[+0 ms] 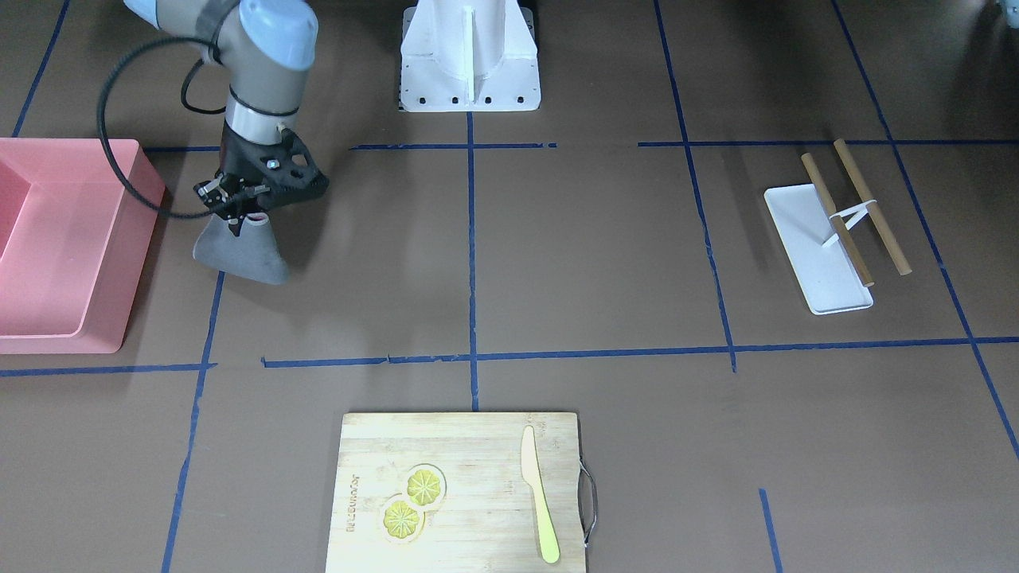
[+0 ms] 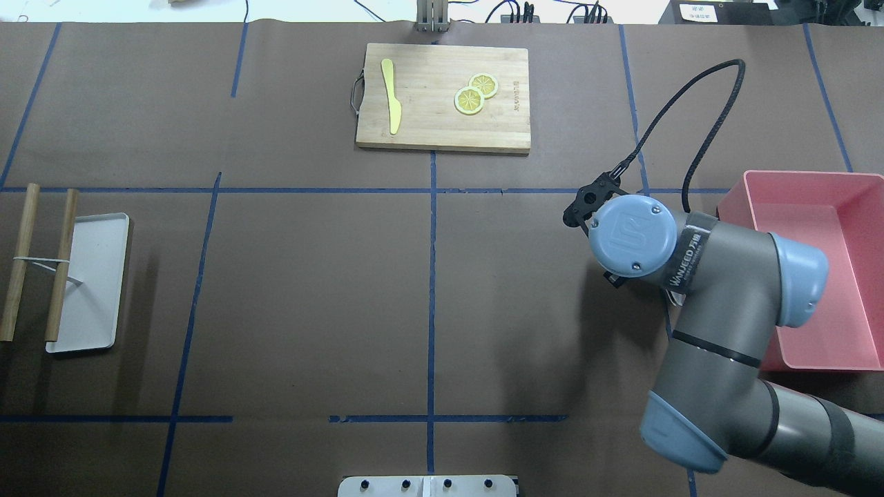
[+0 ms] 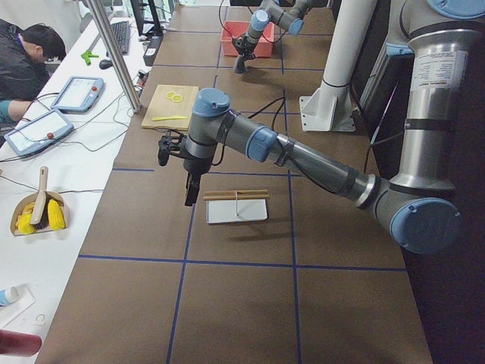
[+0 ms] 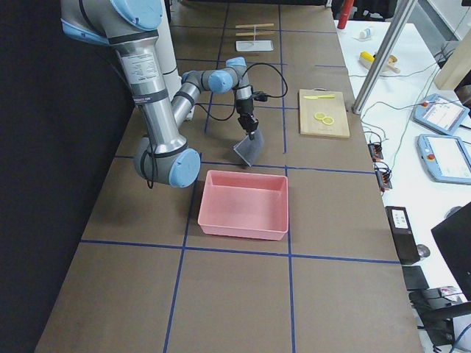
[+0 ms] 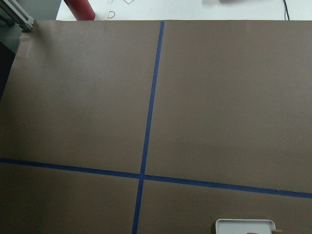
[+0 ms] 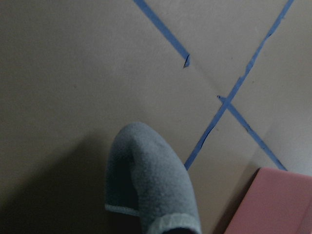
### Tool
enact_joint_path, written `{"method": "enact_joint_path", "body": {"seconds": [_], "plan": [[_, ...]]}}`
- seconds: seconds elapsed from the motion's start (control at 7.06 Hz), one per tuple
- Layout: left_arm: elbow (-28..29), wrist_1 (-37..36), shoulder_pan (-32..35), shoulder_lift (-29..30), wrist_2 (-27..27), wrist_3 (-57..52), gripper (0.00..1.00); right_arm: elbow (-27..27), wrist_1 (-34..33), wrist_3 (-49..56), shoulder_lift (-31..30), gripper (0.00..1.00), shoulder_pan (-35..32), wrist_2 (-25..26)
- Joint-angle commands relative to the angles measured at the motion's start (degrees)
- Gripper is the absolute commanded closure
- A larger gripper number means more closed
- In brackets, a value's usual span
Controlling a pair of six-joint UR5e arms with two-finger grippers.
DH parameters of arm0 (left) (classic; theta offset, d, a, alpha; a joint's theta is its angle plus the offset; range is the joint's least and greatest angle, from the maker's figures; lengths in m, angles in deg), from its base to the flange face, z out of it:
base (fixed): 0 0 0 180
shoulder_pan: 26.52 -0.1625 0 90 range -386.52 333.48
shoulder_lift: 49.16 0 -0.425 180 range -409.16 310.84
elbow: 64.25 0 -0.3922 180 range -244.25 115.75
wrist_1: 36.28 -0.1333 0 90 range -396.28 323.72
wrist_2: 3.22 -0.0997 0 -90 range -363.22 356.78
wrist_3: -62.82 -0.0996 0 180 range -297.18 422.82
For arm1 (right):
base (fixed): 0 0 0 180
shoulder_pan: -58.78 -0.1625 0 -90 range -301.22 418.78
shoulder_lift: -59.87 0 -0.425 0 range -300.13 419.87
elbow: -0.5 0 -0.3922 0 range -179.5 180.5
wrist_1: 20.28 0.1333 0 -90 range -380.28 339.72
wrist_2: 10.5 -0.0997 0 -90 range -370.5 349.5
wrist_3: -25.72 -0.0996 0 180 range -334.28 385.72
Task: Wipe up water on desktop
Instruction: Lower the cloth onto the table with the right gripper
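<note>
Brown desktop (image 1: pixel 557 263), front view: right gripper (image 1: pixel 237 213) clamped on grey cloth (image 1: pixel 240 253) hanging below it, hem seemingly at the surface; pink bin (image 1: pixel 72 239) just beside. No wet patch shows. Overhead: wrist (image 2: pixel 632 236) hides the gripper. Left-end view: left gripper (image 3: pixel 191 189) hovers; can't tell open/closed. R wrist cam: cloth below lens. Best, imo: press cloth flat, drag slow, overlapping strokes.

opposed overhead, front cameras share the desktop (image 1: pixel 557 263).
</note>
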Motion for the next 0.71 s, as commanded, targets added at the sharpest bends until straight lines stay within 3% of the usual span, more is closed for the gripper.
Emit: {"method": "enact_joint_path", "body": {"seconds": [0.0, 0.57], "plan": [[0.1, 0.0, 0.0, -0.1, 0.3, 0.0, 0.00, -6.4, 5.1, 3.6, 0.6, 1.00, -0.9, -4.9], [1.0, -0.1, -0.1, -0.2, 0.3, 0.0, 0.00, -8.4, 13.7, 2.4, 4.3, 1.00, -0.8, -16.6]]}}
